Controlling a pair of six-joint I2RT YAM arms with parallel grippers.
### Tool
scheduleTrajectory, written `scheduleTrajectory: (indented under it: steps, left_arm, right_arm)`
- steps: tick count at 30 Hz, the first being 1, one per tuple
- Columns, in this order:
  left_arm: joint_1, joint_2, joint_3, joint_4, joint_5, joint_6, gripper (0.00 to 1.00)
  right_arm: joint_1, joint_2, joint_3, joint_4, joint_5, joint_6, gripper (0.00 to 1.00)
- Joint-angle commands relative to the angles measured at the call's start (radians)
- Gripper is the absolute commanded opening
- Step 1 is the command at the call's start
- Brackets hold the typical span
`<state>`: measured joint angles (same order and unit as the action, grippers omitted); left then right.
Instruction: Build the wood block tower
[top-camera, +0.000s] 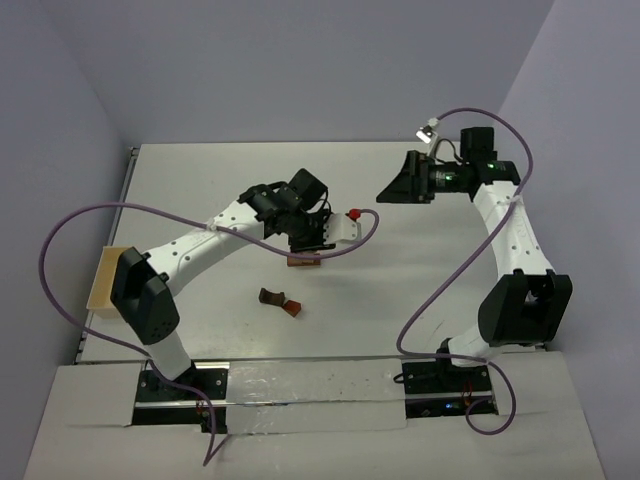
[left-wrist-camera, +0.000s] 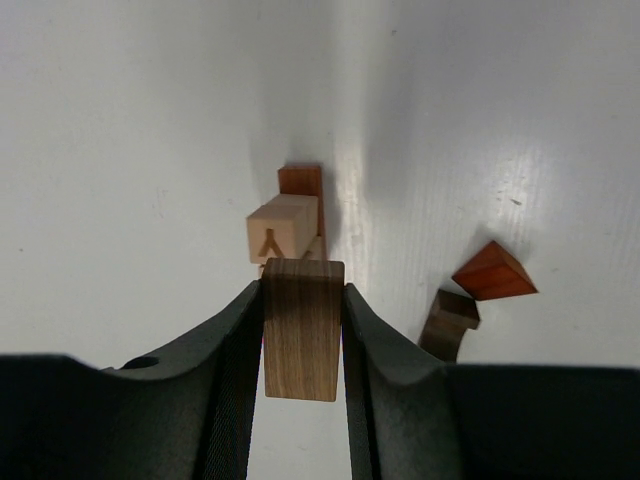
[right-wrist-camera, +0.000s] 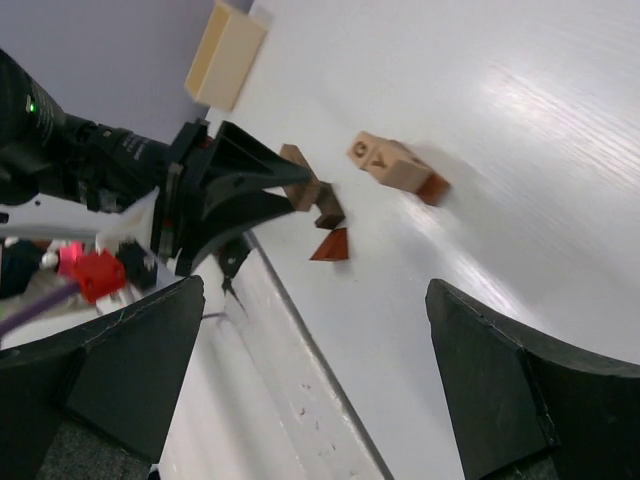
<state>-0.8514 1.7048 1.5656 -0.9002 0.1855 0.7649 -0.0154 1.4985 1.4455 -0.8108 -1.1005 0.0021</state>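
- One pale tray (top-camera: 103, 278) lies at the far left edge of the surface (top-camera: 200, 180), well apart from the work. It seems to play no part at this step.
- Two loose pieces, a dark brown piece (top-camera: 269, 296) and a reddish wedge (top-camera: 293, 309), lie close together near the middle. I think they wait for their turn.
- Near them, the left end effector (left-wrist-camera: 303, 305) is closed on a dark brown block (left-wrist-camera: 303, 345). It pinches the two long sides, likely so the block hangs straight for placing.
- This block hangs close to the started tower: two tan blocks (left-wrist-camera: 283, 228) with a reddish-brown block (left-wrist-camera: 300, 180). Whether one lies on top of the others or only against them, I cannot tell.
- At the right, the right end effector (right-wrist-camera: 315, 300) is wide open and empty. It is held well away, probably to leave room.
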Motion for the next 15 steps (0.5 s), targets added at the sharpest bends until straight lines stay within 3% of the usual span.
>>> scheduleTrajectory:
  steps: [1, 8, 15]
  left_arm:
    - [0.048, 0.056, 0.09, 0.011, 0.058, 0.049, 0.0]
    - [0.091, 0.155, 0.177, -0.046, 0.098, 0.064, 0.01]
    - [0.1, 0.188, 0.172, -0.048, 0.116, 0.059, 0.02]
  right_arm:
    - [-0.12, -0.015, -0.025, -0.082, -0.066, -0.078, 0.99]
    - [-0.166, -0.049, -0.061, -0.07, -0.088, -0.09, 0.99]
    - [-0.166, -0.041, -0.06, -0.054, -0.1, -0.066, 1.0]
